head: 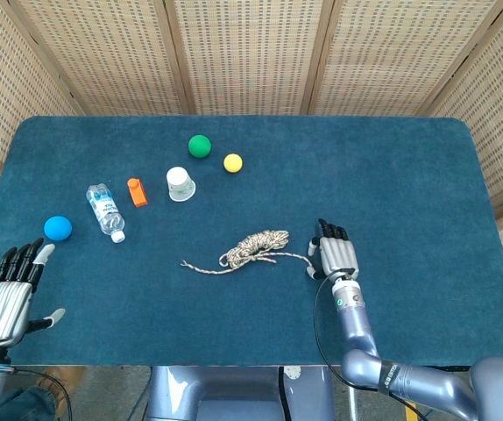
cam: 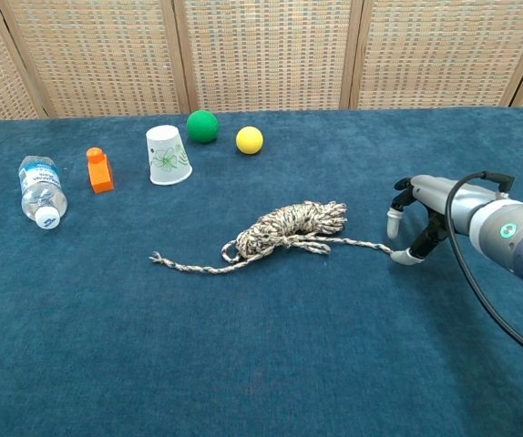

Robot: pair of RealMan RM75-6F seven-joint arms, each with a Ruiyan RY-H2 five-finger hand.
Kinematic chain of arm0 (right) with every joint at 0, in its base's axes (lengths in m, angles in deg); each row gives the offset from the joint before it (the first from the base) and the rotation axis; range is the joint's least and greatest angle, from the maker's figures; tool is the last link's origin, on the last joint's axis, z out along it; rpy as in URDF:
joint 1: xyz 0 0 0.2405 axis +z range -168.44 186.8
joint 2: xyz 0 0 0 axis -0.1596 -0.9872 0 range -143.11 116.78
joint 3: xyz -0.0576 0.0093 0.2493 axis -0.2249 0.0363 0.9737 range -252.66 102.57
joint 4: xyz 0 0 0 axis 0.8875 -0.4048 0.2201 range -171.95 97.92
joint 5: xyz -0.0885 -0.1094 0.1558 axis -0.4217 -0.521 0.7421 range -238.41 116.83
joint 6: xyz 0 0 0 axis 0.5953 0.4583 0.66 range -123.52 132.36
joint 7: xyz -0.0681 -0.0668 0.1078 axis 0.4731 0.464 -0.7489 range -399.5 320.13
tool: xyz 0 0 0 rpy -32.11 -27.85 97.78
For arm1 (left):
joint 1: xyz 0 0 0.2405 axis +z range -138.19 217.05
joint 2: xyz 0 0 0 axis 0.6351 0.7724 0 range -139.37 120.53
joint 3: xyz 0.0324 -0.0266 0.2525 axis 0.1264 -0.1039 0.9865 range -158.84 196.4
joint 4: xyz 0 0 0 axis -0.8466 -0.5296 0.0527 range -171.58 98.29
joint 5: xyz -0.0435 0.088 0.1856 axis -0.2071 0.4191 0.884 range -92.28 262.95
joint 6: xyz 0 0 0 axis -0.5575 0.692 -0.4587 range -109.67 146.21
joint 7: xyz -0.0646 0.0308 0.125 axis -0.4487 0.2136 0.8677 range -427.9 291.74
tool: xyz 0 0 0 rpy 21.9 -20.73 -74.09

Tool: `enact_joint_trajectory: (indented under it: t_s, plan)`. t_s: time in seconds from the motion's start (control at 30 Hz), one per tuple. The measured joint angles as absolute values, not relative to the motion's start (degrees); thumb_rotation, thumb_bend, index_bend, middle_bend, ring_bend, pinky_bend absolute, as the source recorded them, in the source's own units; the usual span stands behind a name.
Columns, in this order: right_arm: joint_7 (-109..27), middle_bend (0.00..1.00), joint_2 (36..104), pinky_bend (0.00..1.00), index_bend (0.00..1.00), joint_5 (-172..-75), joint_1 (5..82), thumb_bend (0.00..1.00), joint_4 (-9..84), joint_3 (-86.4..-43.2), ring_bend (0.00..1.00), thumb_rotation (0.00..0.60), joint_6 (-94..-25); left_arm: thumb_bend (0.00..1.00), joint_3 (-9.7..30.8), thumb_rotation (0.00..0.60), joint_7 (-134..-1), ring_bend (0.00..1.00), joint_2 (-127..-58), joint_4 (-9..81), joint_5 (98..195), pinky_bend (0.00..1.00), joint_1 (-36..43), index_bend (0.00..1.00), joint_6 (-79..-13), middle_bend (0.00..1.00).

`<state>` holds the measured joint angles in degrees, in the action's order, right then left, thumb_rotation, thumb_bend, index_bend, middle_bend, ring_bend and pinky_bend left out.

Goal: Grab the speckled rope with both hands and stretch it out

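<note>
speckled rope (cam: 289,228) lies mid-table on the blue cloth (head: 409,175), bundled in a loose coil with one tail running out left and another running right. right hand (cam: 423,211) sits at the rope's right end, palm down, fingers spread and curved; its thumb tip (cam: 404,258) touches or is just beside the rope end on the cloth. cannot tell if it has pinched the rope, nothing looks lifted. left hand (head: 6,294) is at the near left edge of the table, well apart from the rope, fingers apart, holding nothing; only the head view shows it. blue ball (head: 57,228) is just beyond its fingertips. behind the rope: water bottle (cam: 41,190) lying on its side, small orange bottle (cam: 99,170) upright, white paper cup (cam: 168,155) upside down, green ball (cam: 202,126) and yellow ball (cam: 250,139) near each other. wicker screen panels (cam: 261,55) stand behind the table.
</note>
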<state>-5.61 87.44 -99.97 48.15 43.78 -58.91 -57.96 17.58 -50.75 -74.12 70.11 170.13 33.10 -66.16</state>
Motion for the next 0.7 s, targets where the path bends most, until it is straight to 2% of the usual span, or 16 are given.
enact_joint_trajectory:
  t_s: [0.33,0.7]
  plan:
    - [-5.4,0.00,88.2,0.00,0.49,-99.1,48.2,0.27,42.5,-59.9,0.00,0.600,-57.6,0.00,17.5,0.600,-50.6,0.00,-74.2,70.1,170.0,0.00,33.0,0.00,-65.7,0.00]
    - [-5.6,0.00,88.7,0.00,0.54,-98.9,48.4,0.34,40.8,-60.4,0.00,0.600,-57.1,0.00,17.5,0.600,-50.3,0.00,-74.4,69.9,169.8,0.00,33.0,0.00,-65.5,0.00]
